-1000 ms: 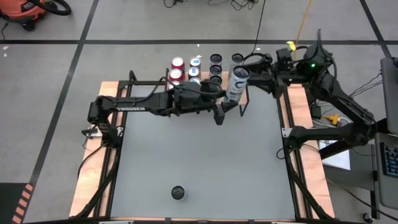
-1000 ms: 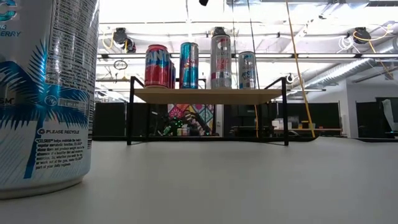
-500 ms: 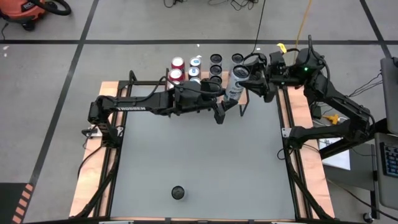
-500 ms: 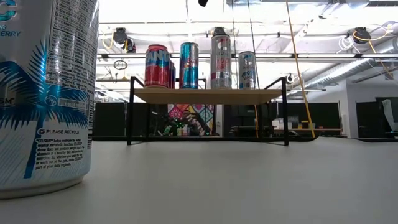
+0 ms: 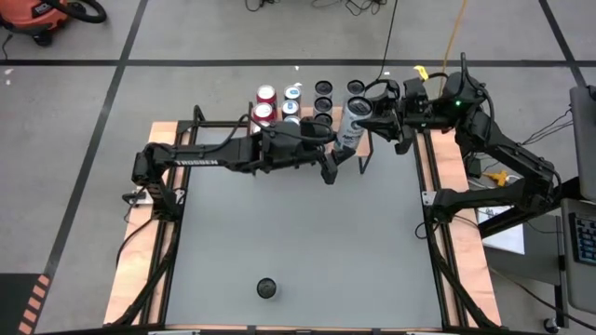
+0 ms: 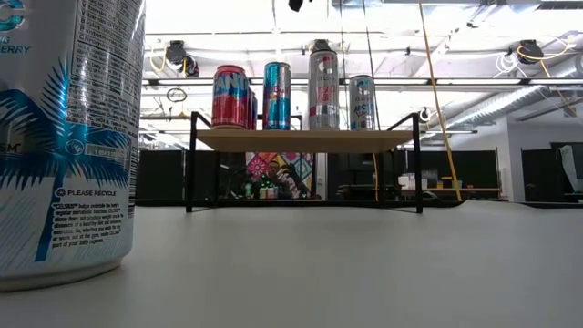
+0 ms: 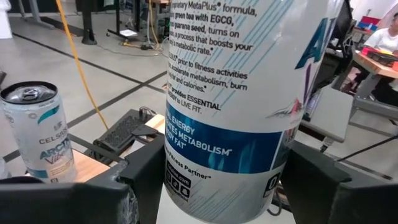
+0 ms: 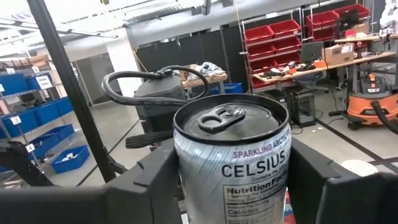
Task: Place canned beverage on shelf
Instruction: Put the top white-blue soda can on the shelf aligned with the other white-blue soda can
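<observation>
A tall silver can [image 5: 354, 123] is gripped low on its body by the left gripper [image 5: 341, 163], at the right end of the shelf [image 6: 305, 139]. In the left wrist view the can [image 7: 249, 106] is seen clamped between both dark fingers [image 7: 311, 180]. The right gripper [image 5: 380, 123] is placed around the top of the same can; in the right wrist view its fingers [image 8: 146, 180] are seen flanking the can [image 8: 231, 162], but it cannot be told whether contact is made.

With two grippers on one can, it is likely to be twisted, dented or tipped if one is moved before the other is released. The shelf is already crowded: rows of red, blue and silver cans [image 6: 323, 90] are seen standing on its top, with little room left at the right edge. A neighbouring can could be knocked, or the held can set half off the edge. In front of the shelf, the grey table [image 5: 298, 242] is left open apart from one can [image 5: 267, 288] at the near edge.
</observation>
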Robot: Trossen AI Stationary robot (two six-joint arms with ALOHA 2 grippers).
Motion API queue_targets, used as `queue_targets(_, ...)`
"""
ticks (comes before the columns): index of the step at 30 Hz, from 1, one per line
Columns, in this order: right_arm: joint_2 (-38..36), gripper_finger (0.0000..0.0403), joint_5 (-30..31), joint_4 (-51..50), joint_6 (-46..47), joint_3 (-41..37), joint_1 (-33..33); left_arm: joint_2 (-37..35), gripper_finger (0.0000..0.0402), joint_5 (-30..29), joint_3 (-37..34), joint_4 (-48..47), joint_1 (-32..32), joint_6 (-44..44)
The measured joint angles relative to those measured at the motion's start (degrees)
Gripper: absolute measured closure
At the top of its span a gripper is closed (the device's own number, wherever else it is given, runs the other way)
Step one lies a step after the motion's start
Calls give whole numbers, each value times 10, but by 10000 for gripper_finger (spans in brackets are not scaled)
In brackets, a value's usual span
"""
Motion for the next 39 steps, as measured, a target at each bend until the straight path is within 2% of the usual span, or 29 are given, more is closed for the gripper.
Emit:
queue_targets(3, -3, 207, -2, -1, -5, 0, -2, 0, 130, -9, 0, 1, -1, 1)
queue_targets(13, -28, 210, 1, -54, -26, -1, -44, 0, 21, -15, 2, 3, -1, -30)
queue_targets(18, -31, 207, 0, -108, -56, -4, -70, 0, 11, -16, 2, 2, -2, -30)
queue_targets(23, -40, 208, -15, -87, -43, -60, -94, -10, 11, -17, 2, -8, -9, -31)
queue_targets(26, -58, 205, -29, -48, -31, -122, -105, -27, 11, -25, 1, -26, -20, -31)
queue_targets(32, -97, 206, -61, 108, -21, -256, -146, -60, 11, -52, 1, -96, -44, -33)
queue_targets(36, -94, 207, -99, 205, -25, -331, -185, -74, 11, -59, 1, -127, -56, -45)
queue_targets(39, -79, 206, -113, 247, -35, -357, -211, -76, 11, -62, 1, -137, -57, -59)
